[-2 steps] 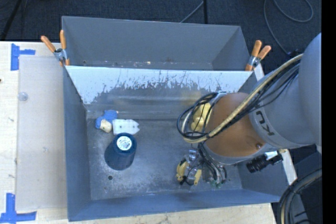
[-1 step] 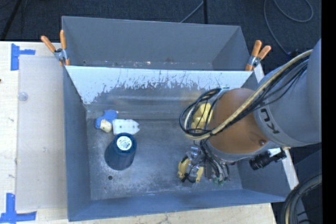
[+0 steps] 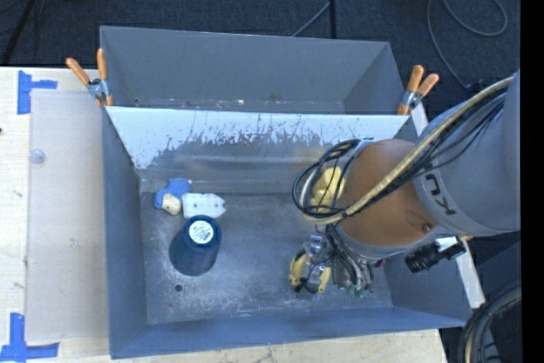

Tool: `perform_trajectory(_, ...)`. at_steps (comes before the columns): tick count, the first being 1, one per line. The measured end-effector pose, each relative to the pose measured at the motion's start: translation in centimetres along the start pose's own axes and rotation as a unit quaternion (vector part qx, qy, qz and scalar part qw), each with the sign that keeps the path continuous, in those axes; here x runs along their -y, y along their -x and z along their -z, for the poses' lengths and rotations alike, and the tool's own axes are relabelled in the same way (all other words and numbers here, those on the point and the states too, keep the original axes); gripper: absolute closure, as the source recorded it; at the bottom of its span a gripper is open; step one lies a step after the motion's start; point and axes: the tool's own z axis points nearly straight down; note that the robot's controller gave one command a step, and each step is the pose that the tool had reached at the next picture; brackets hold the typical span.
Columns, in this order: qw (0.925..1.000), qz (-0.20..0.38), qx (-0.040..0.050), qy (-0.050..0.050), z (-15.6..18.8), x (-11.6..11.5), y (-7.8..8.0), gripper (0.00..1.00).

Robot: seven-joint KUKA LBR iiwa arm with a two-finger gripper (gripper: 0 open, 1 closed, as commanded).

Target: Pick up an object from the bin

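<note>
Three items (dark blue capped container [image 3: 195, 246], white piece [image 3: 204, 205], blue-and-tan piece [image 3: 172, 195]) lay at left of frame, while the gripper [image 3: 316, 275] sat low in the bin [image 3: 255, 268] at lower centre-right, close beside a small yellow object [image 3: 297, 272], its opening indeterminable; judged step: grasping, next requiring confirmed closure before lifting.

Three loose things lie well to the left of the gripper [image 3: 313, 272]: one dark blue cup [image 3: 192, 254], one white block [image 3: 204, 205] and one blue-and-cream piece [image 3: 172, 196]. One small yellow thing [image 3: 297, 270] sits just beside the gripper.
</note>
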Motion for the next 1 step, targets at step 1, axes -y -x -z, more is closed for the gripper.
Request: perform_trajectory(1,1.0,0.0,-0.0046,-0.001,0.9,0.06,-0.21,1.0)
